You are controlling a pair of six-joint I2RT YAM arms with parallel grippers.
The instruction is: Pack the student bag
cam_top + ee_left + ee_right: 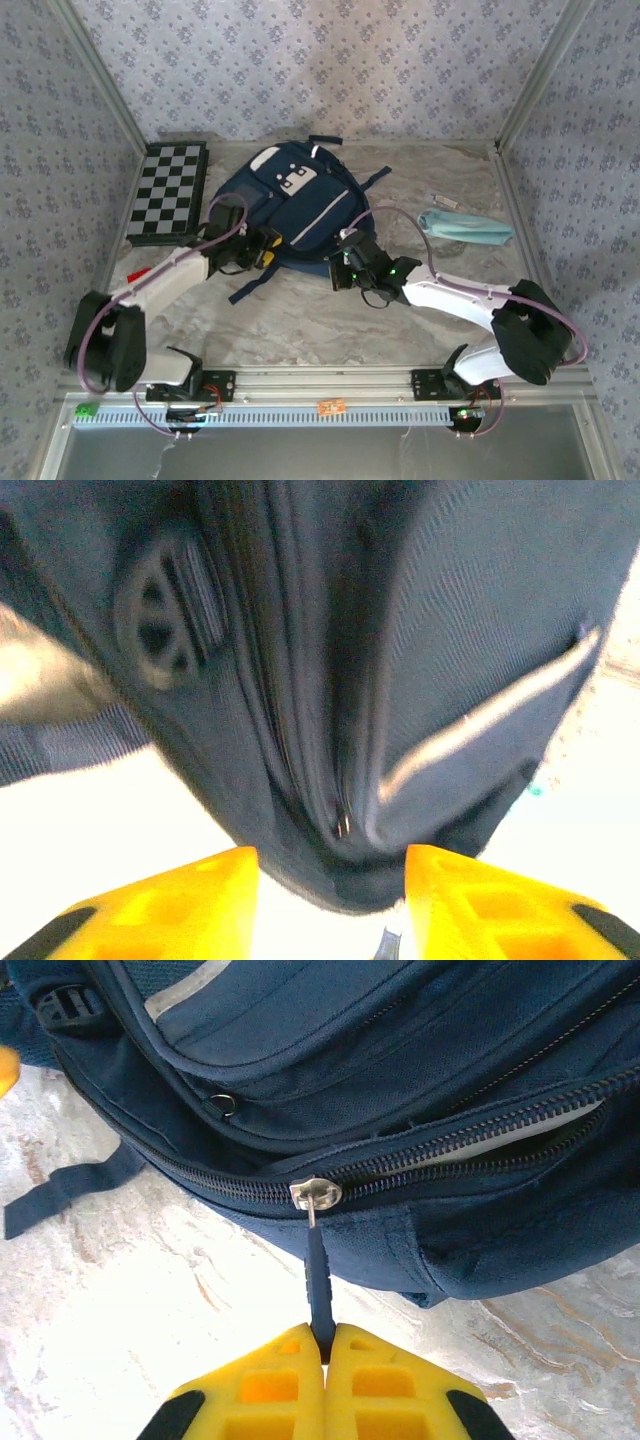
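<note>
At the middle of the table [300, 330] lies the student bag [300, 205]. My right fingers [345, 1365] pinch its zipper pull [318, 1270]; my left fingers [190, 895] stand wide, straddling its edge. I'm working the zip, I judge: next, a steady draw along the teeth.

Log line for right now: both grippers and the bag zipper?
left gripper: open, astride backpack edge | right gripper: shut on zipper pull | zipper: partly open
</note>
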